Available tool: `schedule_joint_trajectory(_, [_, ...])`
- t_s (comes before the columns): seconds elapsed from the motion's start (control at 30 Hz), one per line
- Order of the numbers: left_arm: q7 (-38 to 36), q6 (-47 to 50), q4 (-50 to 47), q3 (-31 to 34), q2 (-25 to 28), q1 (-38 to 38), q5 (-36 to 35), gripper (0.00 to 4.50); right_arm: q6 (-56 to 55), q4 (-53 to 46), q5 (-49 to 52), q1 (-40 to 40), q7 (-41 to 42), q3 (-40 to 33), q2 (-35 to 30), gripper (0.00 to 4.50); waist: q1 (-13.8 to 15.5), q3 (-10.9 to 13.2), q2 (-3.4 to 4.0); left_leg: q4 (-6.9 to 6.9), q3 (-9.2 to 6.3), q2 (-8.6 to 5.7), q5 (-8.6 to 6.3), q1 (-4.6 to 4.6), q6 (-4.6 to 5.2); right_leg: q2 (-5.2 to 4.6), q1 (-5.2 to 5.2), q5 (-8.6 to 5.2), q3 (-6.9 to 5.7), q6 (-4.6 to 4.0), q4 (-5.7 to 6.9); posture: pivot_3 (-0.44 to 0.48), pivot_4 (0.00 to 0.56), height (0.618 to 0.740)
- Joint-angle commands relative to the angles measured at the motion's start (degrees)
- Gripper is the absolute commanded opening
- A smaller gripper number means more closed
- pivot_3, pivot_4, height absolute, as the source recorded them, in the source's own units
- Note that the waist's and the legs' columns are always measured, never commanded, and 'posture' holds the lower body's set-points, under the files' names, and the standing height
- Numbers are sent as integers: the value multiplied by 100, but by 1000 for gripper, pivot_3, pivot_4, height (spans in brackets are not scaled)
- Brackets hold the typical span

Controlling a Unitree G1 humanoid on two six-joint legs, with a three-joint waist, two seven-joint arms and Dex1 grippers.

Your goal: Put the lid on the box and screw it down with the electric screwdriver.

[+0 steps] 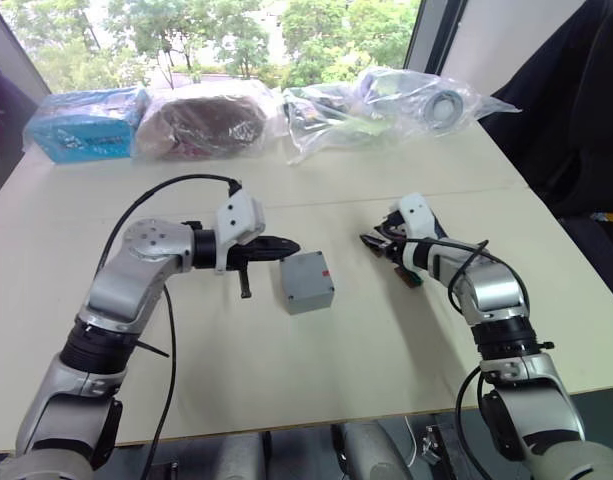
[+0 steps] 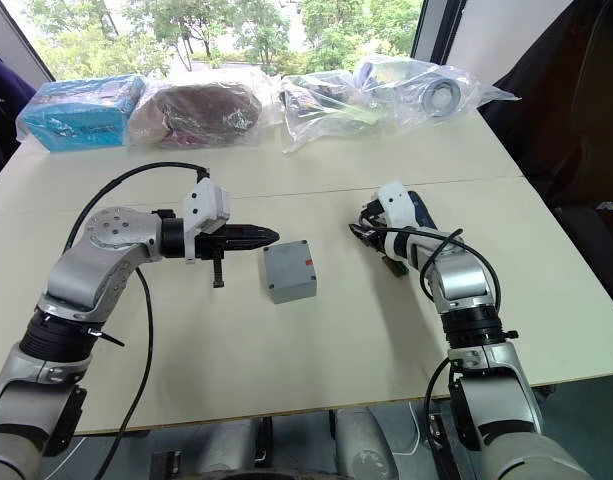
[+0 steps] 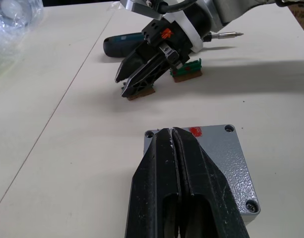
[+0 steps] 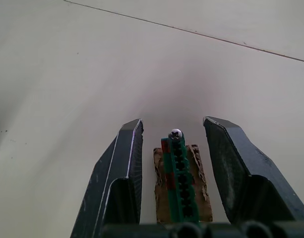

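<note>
The lid (image 1: 308, 281) is sitting on the box in the frame's middle, the left gripper (image 1: 288, 246) is hovering shut and empty, and the right gripper (image 4: 174, 148), open around a green piece (image 4: 177, 176), may knock it away from the screwdriver (image 3: 123, 43).

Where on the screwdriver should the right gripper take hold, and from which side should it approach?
Grip the thick dark handle of the screwdriver, not the thin metal bit. It lies flat on the table, so coming from above, with the fingers across the handle's width, looks best. The right gripper is open and close to it.
</note>
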Motion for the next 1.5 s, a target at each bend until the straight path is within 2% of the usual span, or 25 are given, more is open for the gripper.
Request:
schedule_joint_trajectory(0.03, [4, -47, -180, 53, 46, -22, -19, 0, -113, -91, 9, -142, 10, -73, 7, 1968, 0, 0, 0, 0, 0, 0, 0, 0, 0, 0, 0, 0, 0, 0, 0, 0, 150, 740])
schedule_joint_trajectory(0.17, [3, -48, -179, 44, 43, -26, -16, 0, -131, -82, 6, -149, 18, -77, -3, 1968, -2, 0, 0, 0, 0, 0, 0, 0, 0, 0, 0, 0, 0, 0, 0, 0, 150, 740])
schedule_joint_trajectory(0.2, [1, -50, -172, 41, 41, -32, -14, 0, -135, -81, 5, -150, 21, -78, -4, 1475, -2, 0, 0, 0, 0, 0, 0, 0, 0, 0, 0, 0, 0, 0, 0, 0, 150, 740])
schedule_joint_trajectory(0.27, [-4, -53, -165, 39, 38, -38, -15, 0, -143, -79, 7, -153, 18, -85, -3, 935, -1, 0, 0, 0, 0, 0, 0, 0, 0, 0, 0, 0, 0, 0, 0, 0, 150, 740])
schedule_joint_trajectory(0.33, [-8, -58, -156, 37, 36, -43, -15, 0, -155, -72, 9, -159, 16, -89, -2, 56, -1, 0, 0, 0, 0, 0, 0, 0, 0, 0, 0, 0, 0, 0, 0, 0, 150, 740])
schedule_joint_trajectory(0.67, [-48, -56, -161, 59, 114, 69, -11, 0, 74, -490, 91, -210, 54, -183, -162, 56, -3, 0, 0, 0, 0, 0, 0, 0, 0, 0, 0, 0, 0, 0, 0, 0, 150, 740])
schedule_joint_trajectory(0.93, [-101, -43, -211, 125, 314, 262, -28, 0, 1580, -2307, 710, -575, 413, -75, -551, 56, -3, 1, 1, 0, -2, 0, 0, 0, 0, 1, -1, 0, 0, 0, 1, 0, 150, 740])
schedule_joint_trajectory(1.13, [-100, -83, -150, 123, 363, 323, -12, 0, 2783, -3279, 1240, -734, 207, 293, -118, 56, 3, 0, 1, 0, -6, 2, 0, 0, 0, 1, -1, -1, -3, -1, 3, 0, 150, 740])
schedule_joint_trajectory(1.3, [-16, -102, -93, 66, 259, 325, 24, 0, 2783, -3379, 1139, -512, 72, 753, -13, 56, 11, 0, 0, 1, -5, 1, 0, -1, 0, 0, -1, -1, -3, -1, 2, 0, 150, 740])
schedule_joint_trajectory(1.5, [50, -104, -98, 33, 192, 361, 40, 0, 2707, -3291, 1149, -439, 20, 850, -46, 56, 6, 0, 0, 1, -4, 0, 0, -4, 0, -3, -1, -1, -4, -1, -2, 0, 150, 740])
